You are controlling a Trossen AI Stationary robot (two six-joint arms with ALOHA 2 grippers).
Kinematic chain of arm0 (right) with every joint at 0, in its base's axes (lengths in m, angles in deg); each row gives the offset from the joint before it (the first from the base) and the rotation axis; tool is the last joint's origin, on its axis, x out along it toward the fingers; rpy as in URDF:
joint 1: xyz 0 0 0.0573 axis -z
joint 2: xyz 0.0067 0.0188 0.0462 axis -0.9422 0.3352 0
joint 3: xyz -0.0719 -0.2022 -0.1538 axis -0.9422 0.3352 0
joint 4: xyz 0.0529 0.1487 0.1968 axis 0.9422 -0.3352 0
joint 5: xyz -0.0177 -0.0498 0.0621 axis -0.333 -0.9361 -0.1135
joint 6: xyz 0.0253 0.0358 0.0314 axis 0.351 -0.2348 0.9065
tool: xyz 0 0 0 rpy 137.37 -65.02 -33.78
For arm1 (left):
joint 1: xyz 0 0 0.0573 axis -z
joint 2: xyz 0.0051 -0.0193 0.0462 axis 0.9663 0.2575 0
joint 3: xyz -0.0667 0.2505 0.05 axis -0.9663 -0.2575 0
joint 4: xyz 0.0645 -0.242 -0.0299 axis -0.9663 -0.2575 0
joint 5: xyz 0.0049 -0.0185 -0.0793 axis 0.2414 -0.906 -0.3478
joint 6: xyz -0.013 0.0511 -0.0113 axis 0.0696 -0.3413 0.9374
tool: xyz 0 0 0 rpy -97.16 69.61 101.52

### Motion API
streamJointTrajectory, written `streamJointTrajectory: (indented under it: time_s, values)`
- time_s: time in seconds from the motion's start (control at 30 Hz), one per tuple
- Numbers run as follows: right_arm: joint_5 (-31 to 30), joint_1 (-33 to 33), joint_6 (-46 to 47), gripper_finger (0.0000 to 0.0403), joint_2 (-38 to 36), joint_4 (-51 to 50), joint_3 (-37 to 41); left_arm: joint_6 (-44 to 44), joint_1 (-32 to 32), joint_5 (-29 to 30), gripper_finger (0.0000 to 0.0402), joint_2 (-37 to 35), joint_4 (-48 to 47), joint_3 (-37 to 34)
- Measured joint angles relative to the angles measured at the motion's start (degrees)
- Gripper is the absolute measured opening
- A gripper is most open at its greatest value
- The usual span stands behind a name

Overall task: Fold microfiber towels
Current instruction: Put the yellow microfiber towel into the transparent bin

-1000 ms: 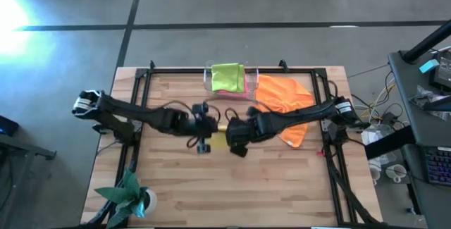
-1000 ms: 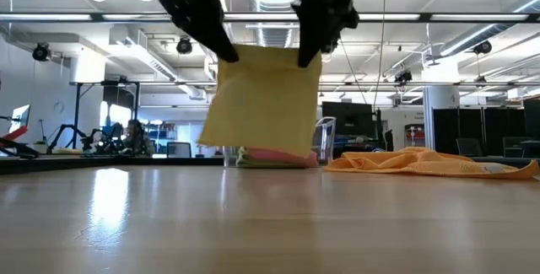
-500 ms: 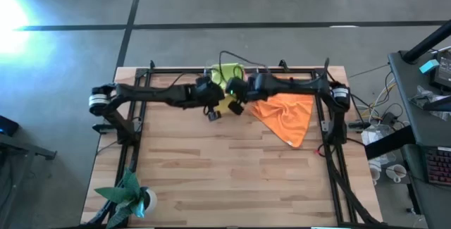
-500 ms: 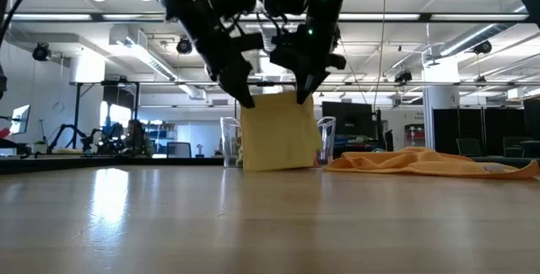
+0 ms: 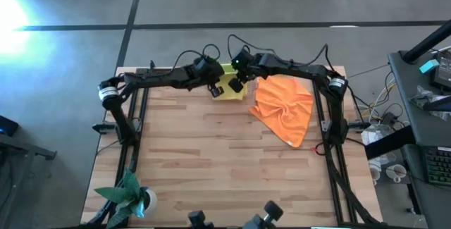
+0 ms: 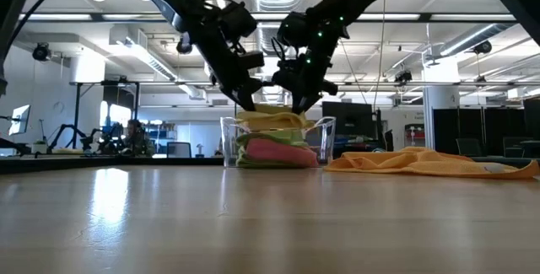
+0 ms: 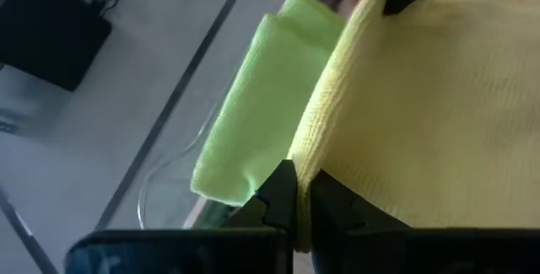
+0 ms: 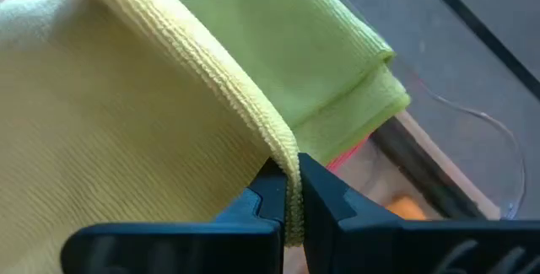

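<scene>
The folded yellow towel [image 5: 231, 91] is over the clear tray [image 6: 326, 139] at the table's far edge, and both my grippers are shut on it. It sags between them onto a stack in the tray: a lime green towel [image 7: 249, 131] over a pink one [image 6: 274, 149]. My left gripper [image 5: 214, 88] holds its left end and my right gripper [image 5: 239, 83] its right end. The orange towel [image 5: 285, 106] lies crumpled on the table, right of the tray. My left gripper pinches the yellow towel's thick folded edge [image 7: 314, 158] between its two fingers, at the towel's left end. The fingers slant down from the table's left. The towel sags from the hold onto the stack in the tray. My right gripper pinches the same thick edge [image 8: 272, 135] at the towel's right end, between its two fingers. It slants down from the table's right. The cloth [image 6: 270, 120] between the two holds is slack and rests on the green towel.
A black frame [image 5: 141, 81] runs round the table's left, far and right sides. A small potted plant [image 5: 130, 195] stands at the near left corner. The bare wood [image 5: 225, 165] takes up the middle and near part of the table.
Both grippers have carried the yellow towel from the table's middle toward the far edge and down over the tray. The towel hung flat below them before; now it rests slack on the stack in the tray. Both stay shut.
</scene>
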Motion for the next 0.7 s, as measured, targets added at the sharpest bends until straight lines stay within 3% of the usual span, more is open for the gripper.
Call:
streamJointTrajectory:
  time_s: [0.4, 0.7]
  values:
    - [4.67, 4.15, -2.16, 0.0009, 4.64, 3.32, -0.56, -2.75, -3.13, -0.38, 0.0, 7.91, -0.12, 4.91]
    - [1.65, 4.36, -4.4, 0.0009, 6.93, 3.36, -3.73, -3.03, -5.33, 0.66, 0.0, 8.88, 1.04, 5.8]
